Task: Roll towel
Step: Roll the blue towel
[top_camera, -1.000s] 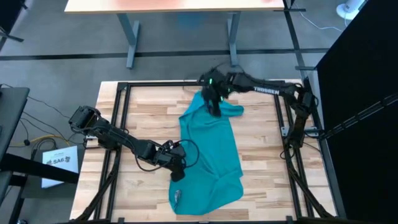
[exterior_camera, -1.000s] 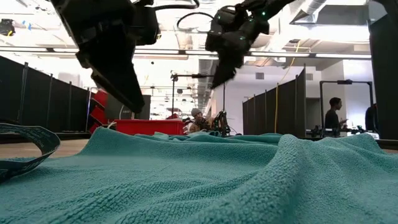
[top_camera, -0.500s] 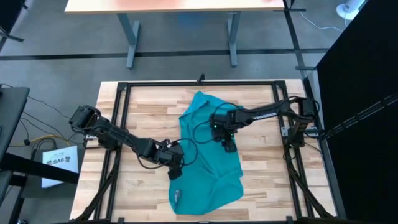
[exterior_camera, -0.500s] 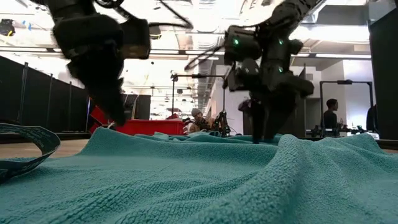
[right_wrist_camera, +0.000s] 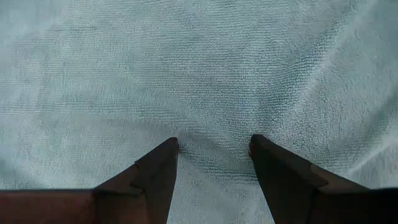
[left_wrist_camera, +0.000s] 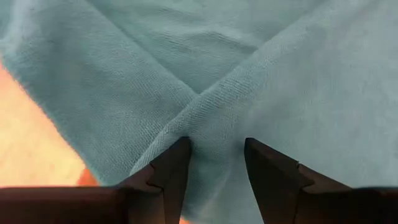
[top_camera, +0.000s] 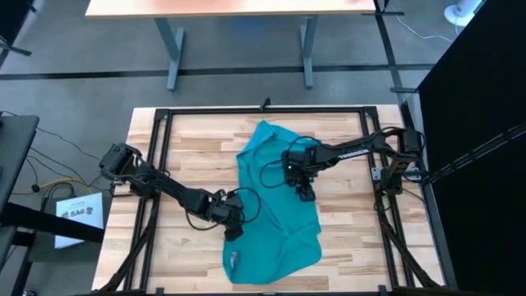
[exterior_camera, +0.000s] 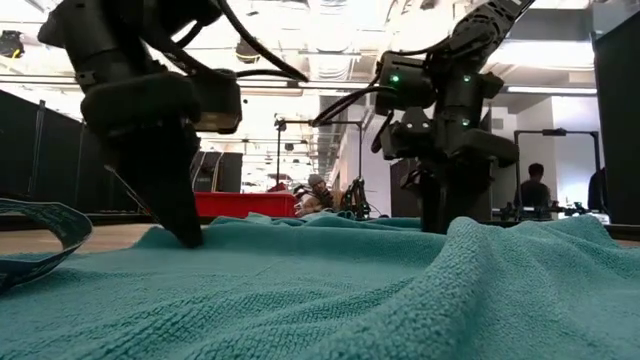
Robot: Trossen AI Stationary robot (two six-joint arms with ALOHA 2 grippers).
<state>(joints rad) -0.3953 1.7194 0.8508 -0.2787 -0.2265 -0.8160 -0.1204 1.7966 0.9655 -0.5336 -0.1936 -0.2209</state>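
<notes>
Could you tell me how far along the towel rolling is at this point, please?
Nothing looks rolled: the towel lies spread and wrinkled on the table. In hand: the left tool is open at the towel's left edge, the right tool open and pressed onto its middle. The whole roll is left.

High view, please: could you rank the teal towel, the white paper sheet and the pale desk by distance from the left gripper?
From the left gripper:
1. Teal cloth towel, under its open fingertips at the cloth's left edge.
2. White paper sheet, off the table's left side.
3. Pale wooden desk, beyond the far edge.
</notes>
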